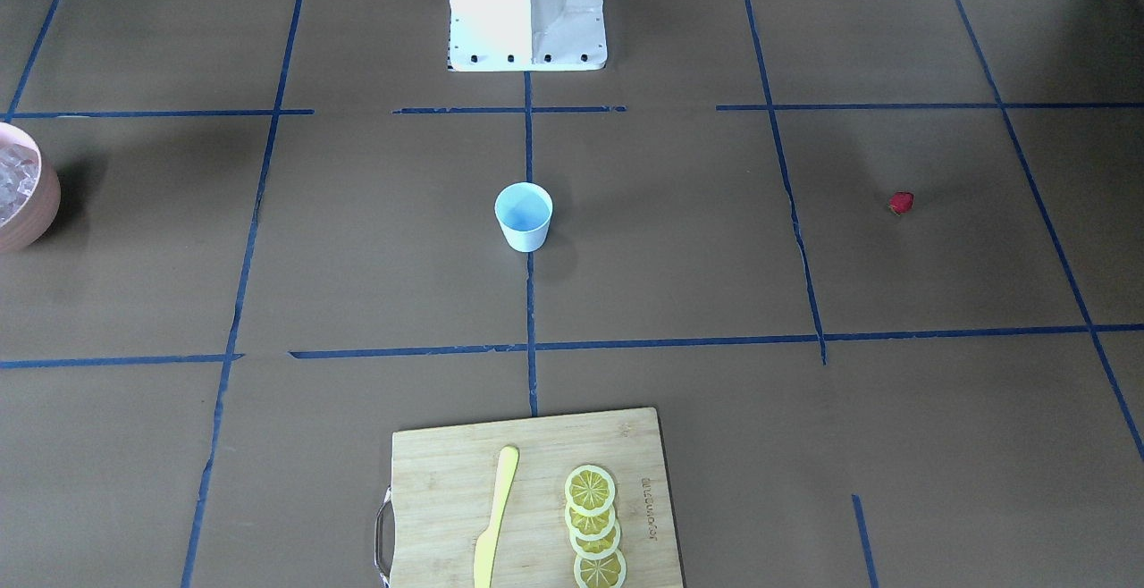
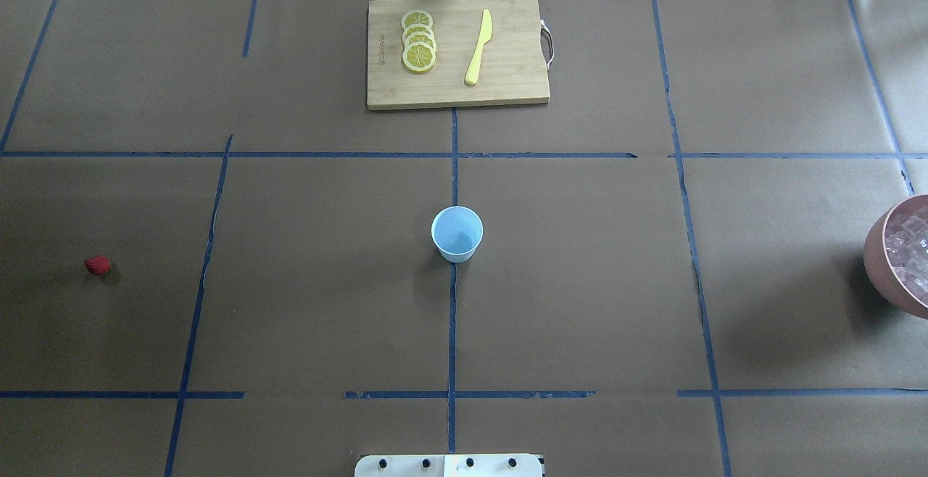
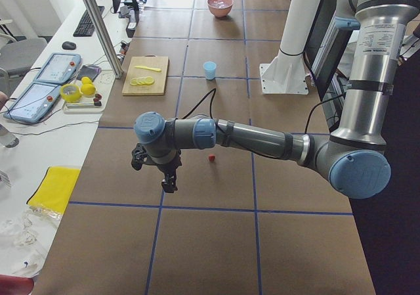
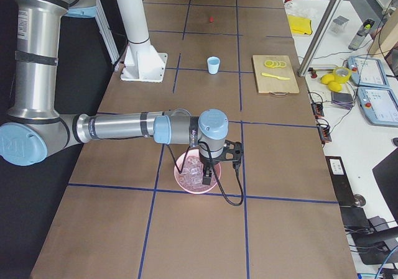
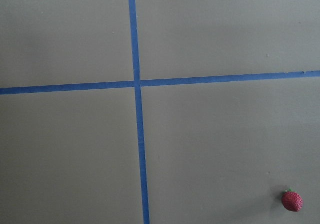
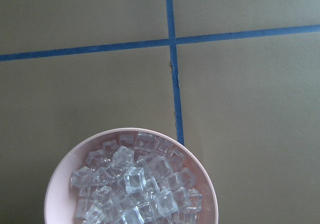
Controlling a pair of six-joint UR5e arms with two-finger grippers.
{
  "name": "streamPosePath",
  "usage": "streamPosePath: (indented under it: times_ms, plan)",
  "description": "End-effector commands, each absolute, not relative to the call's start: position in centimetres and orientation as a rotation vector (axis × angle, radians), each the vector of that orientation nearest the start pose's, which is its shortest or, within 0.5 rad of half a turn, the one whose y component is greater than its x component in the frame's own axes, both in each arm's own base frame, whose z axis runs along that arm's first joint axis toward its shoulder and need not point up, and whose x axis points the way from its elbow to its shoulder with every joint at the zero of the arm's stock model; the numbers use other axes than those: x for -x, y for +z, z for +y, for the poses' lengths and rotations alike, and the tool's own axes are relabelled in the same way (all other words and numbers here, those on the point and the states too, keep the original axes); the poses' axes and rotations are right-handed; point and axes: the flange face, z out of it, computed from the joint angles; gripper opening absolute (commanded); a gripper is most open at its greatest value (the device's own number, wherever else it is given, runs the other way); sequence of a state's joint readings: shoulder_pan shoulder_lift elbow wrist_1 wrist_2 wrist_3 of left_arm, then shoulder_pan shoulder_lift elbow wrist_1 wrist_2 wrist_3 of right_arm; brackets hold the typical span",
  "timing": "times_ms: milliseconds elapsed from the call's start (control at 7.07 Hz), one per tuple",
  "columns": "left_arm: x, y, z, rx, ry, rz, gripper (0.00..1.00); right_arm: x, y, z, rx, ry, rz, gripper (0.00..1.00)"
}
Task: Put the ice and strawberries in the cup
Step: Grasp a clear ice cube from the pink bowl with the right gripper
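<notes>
both stretched out level, left hand (image 3: 168,184) and right hand (image 4: 209,178) point down, grip unclear.

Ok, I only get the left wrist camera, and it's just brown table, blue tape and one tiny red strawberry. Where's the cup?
Observer: The small pale blue tapered cup stands empty at the middle of the table.
Operator: And the ice?
Observer: Small clear ice cubes fill a round pink bowl, right below the right gripper.
Operator: Is my gripper above the berry?
Observer: No, the left gripper hangs off to one side of the strawberry; whether it is open I cannot tell.
</notes>
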State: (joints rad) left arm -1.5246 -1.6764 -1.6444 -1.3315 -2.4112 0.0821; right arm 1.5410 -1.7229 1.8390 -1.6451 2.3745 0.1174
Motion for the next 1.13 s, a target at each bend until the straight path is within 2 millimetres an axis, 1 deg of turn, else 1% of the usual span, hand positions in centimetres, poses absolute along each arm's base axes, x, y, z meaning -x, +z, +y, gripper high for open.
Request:
streamPosePath:
  times_ms: [0, 141, 283, 424, 566, 707, 848, 990]
  plan:
    - [3.3, 58.3, -53.2, 0.032, 0.100, 0.841, 1.00, -3.2, 59.4, -42.4, -0.040, 0.008, -0.859, 1.00]
    - [3.3, 58.7, -52.9, 0.018, 0.113, 0.837, 1.00, -1.1, 59.7, -41.8, 0.010, 0.034, -0.885, 1.00]
    - [3.3, 58.6, -52.9, -0.005, 0.122, 0.838, 1.00, 1.1, 60.2, -40.9, 0.065, 0.100, -0.881, 0.99]
    - [3.3, 58.5, -52.9, -0.011, 0.126, 0.838, 1.00, 2.6, 60.6, -39.7, 0.061, 0.138, -0.880, 0.98]
    - [3.2, 58.4, -53.0, -0.013, 0.126, 0.840, 1.00, 3.3, 61.6, -38.1, 0.060, 0.160, -0.864, 0.96]
    - [3.2, 58.3, -53.0, -0.016, 0.128, 0.840, 1.00, 3.7, 62.3, -37.7, 0.106, 0.219, -0.856, 0.94]
    - [3.2, 58.3, -53.0, -0.017, 0.130, 0.840, 1.00, 4.4, 62.7, -37.6, 0.175, 0.328, -0.848, 0.91]
    - [3.2, 58.3, -53.0, -0.018, 0.132, 0.840, 1.00, 4.5, 63.4, -37.4, 0.195, 0.345, -0.840, 0.90]
